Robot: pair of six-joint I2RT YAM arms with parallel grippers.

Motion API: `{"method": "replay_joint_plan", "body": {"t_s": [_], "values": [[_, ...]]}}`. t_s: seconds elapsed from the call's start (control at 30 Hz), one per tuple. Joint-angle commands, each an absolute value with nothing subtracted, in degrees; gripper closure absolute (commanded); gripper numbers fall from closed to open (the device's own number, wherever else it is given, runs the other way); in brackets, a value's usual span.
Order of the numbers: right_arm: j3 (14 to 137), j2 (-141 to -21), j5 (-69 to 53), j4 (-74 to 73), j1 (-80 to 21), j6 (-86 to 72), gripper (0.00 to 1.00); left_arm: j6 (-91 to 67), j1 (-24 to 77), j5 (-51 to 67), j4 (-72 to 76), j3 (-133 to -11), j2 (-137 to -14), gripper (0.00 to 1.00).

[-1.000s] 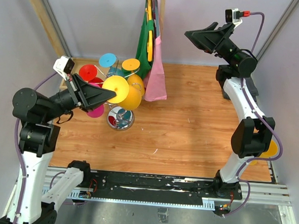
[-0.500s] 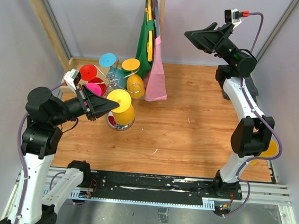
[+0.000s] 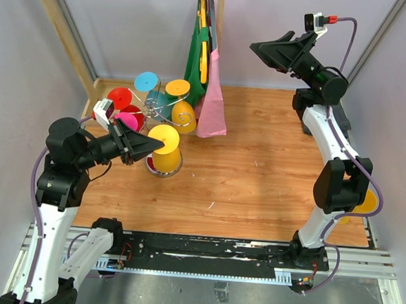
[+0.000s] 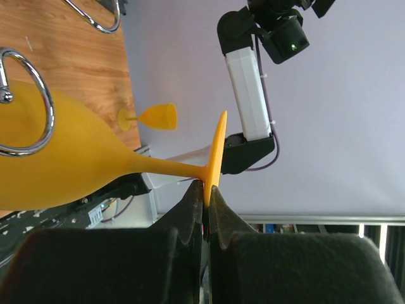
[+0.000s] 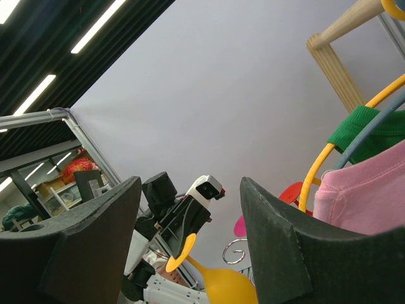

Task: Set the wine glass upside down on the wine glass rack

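Table point(image 3: 257, 176) with wooden rail frame point(image 3: 59, 19) at the back, green and pink garments point(image 3: 210, 97) hanging from it.

Right gripper point(image 3: 254, 46) is raised high by the garments. In the wrist view its fingers point(image 5: 88, 240) are wide apart with nothing between them. The wine glass rack is well beyond and below the tips.

Left gripper point(image 3: 155, 145) is well above the table and level, fingers point(image 4: 190, 215) pressed together on the rim of the wine glass point(image 3: 166, 150) foot, which shows edge-on right at the tips in the wrist view.

Wine glass is yellow. The stem runs off to one side of the tips and the bowl point(image 4: 63, 164) sits just past them. From above, the foot disc faces up with the bowl under it — inverted, somewhat tilted.

Wine glass rack point(image 3: 154, 104) stands just beyond the left fingertips, its base under the bowl. A chrome hook curl point(image 4: 44, 88) crosses the bowl — can't tell if it touches.

Red point(image 3: 120, 97), blue point(image 3: 146, 81), pink point(image 3: 128, 120) and orange point(image 3: 180, 102) glasses are on the rack hooks, past the left tips.
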State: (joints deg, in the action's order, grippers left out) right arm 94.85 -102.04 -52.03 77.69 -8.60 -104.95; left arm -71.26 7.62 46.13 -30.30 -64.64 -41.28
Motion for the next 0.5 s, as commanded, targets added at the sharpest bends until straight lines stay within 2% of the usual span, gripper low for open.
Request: {"method": "replay_joint_plan", "body": {"t_s": [0.0,0.47], "values": [[94.3,-102.5,-52.4,80.2,-7.7,-104.4,0.35,-68.9,7.3,45.1,-30.0,-63.9,-41.3,1.00],[93.8,-102.8,-52.4,81.0,-7.6,-104.6,0.35,-68.8,7.4,39.6,-28.0,-61.9,-42.1,1.00]]}}
